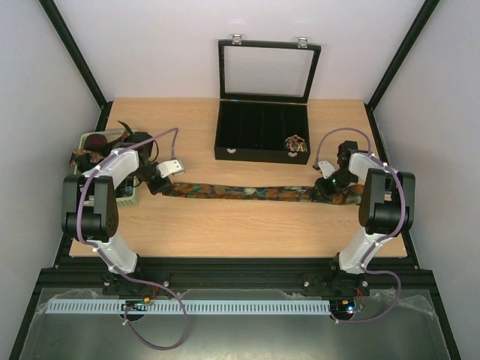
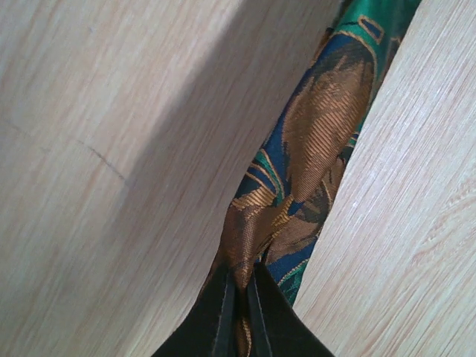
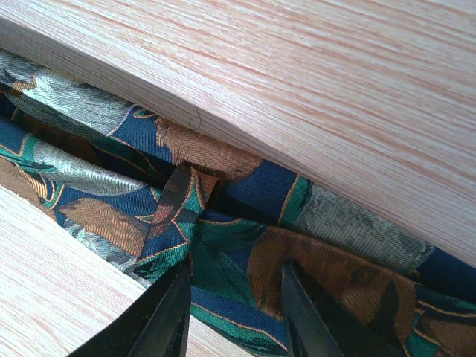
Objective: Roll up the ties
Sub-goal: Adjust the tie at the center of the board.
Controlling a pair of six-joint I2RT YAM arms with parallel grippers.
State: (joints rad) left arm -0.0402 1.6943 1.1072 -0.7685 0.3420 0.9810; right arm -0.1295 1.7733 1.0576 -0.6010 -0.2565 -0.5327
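My left claw is clamped on the tie. My right claw stands spread apart, the tie lying beneath it.

Blk/white arms w/ purple cables, blk fingers.

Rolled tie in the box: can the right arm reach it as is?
Likely yes. The box has its lid standing open, the rolled tie sits in the front right compartment just beyond the right gripper, and that gripper is open over the stretched tie.
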